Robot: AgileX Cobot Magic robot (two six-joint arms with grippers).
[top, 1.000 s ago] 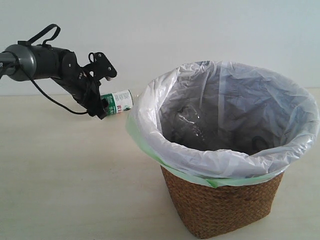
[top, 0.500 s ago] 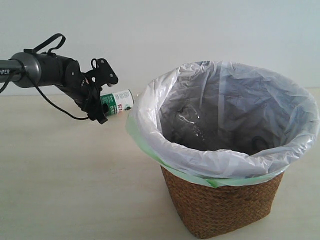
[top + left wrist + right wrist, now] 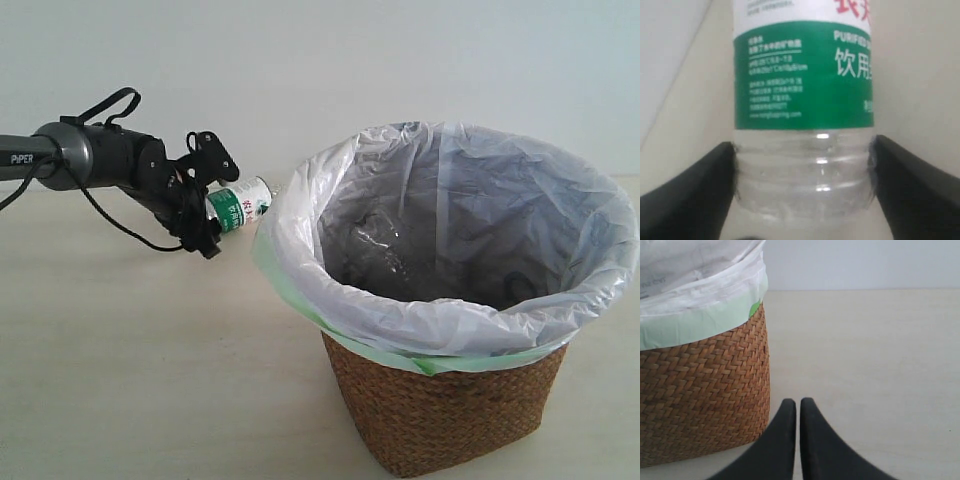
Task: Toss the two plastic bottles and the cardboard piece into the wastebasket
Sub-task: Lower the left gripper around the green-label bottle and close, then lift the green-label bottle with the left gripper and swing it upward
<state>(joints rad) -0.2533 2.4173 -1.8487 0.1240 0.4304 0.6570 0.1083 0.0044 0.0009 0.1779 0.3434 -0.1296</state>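
Green-label bottle [image 3: 238,207]: lying on the bench in the back-left part, close to the back edge. Its far end is just beside the wastebasket [image 3: 450,410] rim, outside it; contact unclear.

Left gripper [image 3: 205,205] is open around the bottle's base, not yet gripping. In the wrist view, black fingers [image 3: 690,195] stand open either side of the clear ribbed section next to the label's green band.

Wastebasket stands on the bench [image 3: 130,380] toward the front-right corner, with the white-green bag [image 3: 300,220] folded over the wicker. Something clear and crumpled [image 3: 378,240] lies inside; cannot tell what.

Right gripper [image 3: 797,412]: low beside the wicker wall, fingers pressed together, holding nothing.
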